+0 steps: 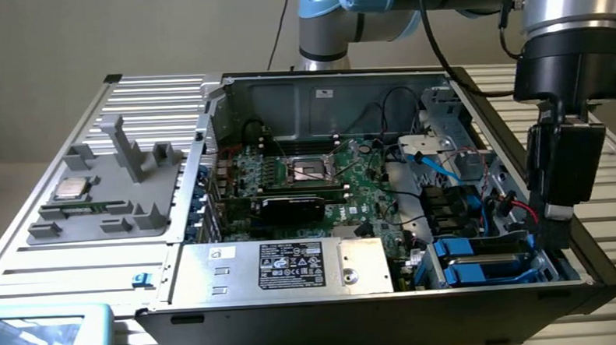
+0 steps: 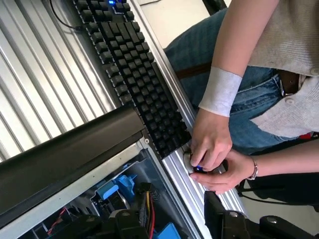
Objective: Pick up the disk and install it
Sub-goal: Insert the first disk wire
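**Seemingly seated already: disk in the bay, claw alongside**

Lies low in the drive bay at the near corner of the computer case point(image 1: 326, 94), on the exterior view's right, marked as the disk point(image 1: 459, 248) by its bright blue rail ends. Sits directly above a second blue-ended unit point(image 1: 471, 274). Shows little of its metal body, with cables and the bay frame in the way. Looks pushed home, though hard to confirm.

Hangs just beside that bay, against the case's side wall: the gripper point(image 1: 556, 232), pointed downward. Open. No sign of anything carried.

As for handling, probably dense and fairly heavy for its bulk, and completely rigid. Likely slick on the bare metal faces, so prone to slipping under a light pinch. Almost certainly sensitive to knocks, so not to be dropped or jammed. Best gripped across the two long edges near the middle, where the rails give a less slippery purchase. Better not lifted by the end tabs alone, being thin plastic and likely to flex. Best kept level, to avoid binding in the bay guides.

Elsewhere in the wrist view, a person's hands point(image 2: 212, 149) rest on a small control beside a black keyboard point(image 2: 134, 74), well apart from the bay.
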Controlling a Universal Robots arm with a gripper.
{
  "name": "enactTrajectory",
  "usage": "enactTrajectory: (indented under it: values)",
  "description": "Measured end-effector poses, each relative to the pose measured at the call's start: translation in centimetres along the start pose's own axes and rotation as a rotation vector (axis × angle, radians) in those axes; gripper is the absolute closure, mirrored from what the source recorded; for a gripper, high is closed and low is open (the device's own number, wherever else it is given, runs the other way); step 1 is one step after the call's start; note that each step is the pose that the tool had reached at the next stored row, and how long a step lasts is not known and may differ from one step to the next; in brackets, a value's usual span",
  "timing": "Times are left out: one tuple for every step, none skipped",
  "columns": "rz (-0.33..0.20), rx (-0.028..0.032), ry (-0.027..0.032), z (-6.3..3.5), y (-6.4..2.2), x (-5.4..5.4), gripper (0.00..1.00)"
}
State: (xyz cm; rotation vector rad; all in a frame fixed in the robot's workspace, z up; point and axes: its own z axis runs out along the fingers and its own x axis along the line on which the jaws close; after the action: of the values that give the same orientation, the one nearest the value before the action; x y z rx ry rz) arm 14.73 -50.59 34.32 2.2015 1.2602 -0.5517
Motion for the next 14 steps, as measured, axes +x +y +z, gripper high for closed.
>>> enactTrajectory:
  values:
    - [0.0,0.0002,0.0004,-0.28,0.1,-0.2,0.41]
    - [0.0,0.0002,0.0005,-0.54,0.19,-0.4,0.35]
    - [0.0,0.0006,0.0011,-0.8,0.27,-0.6,0.29]
    - [0.0,0.001,0.002,-1.0,0.36,-0.8,0.23]
    - [0.0,0.0016,0.0031,-1.18,0.43,-1.0,0.23]
    - [-0.001,0.0023,0.0044,-1.33,0.52,-1.2,0.17]
    - [-0.001,0.0032,0.0059,-1.47,0.61,-1.3,0.11]
    - [-0.001,0.004,0.0075,-1.61,0.7,-1.5,0.11]
    - [-0.001,0.005,0.0092,-1.73,0.79,-1.7,0.05]
    - [-0.001,0.006,0.0111,-1.85,0.87,-1.9,0.02]
    - [-0.001,0.0069,0.0128,-1.98,0.96,-2.1,0.02]
    - [-0.001,0.0077,0.0141,-2.11,1.03,-2.2,0.01]
    - [-0.002,0.0085,0.0156,-2.24,1.1,-2.4,0.01]
    - [-0.002,0.0094,0.0173,-2.33,1.13,-2.5,0.01]
